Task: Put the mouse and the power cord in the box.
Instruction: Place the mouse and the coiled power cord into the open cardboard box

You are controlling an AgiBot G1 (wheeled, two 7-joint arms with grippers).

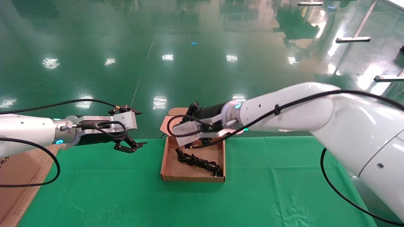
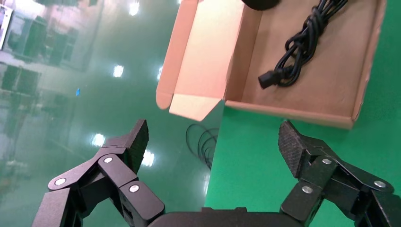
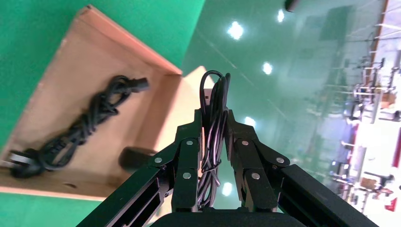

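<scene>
Brown cardboard, the box [image 1: 169, 171] sits on the green table [image 1: 268, 176] close to its far edge, with the flap lid [image 1: 176, 113] folded back over that edge. You can see the power cord [image 1: 199, 161] already inside, lying flat on the box floor. Its long axis runs diagonally, from the far left corner of the box toward the near right corner; one plug points to the far left and the other end rests near the right wall. So I judge that part of the task is done.

The mouse [image 3: 137, 158] is a dark oval shape low in the box near the far wall, partly hidden, and I cannot tell if it rests on the floor. Your right gripper [image 3: 213, 142] is above the far side of the box, and its fingers are closed on the thin mouse wire [image 3: 215, 109], a gathered loop that stands up between them. What remains, I think, is to release this wire into the box.

Your left gripper [image 2: 213, 142] waits left of the box over the far table edge, its jaws wide apart and holding nothing.
</scene>
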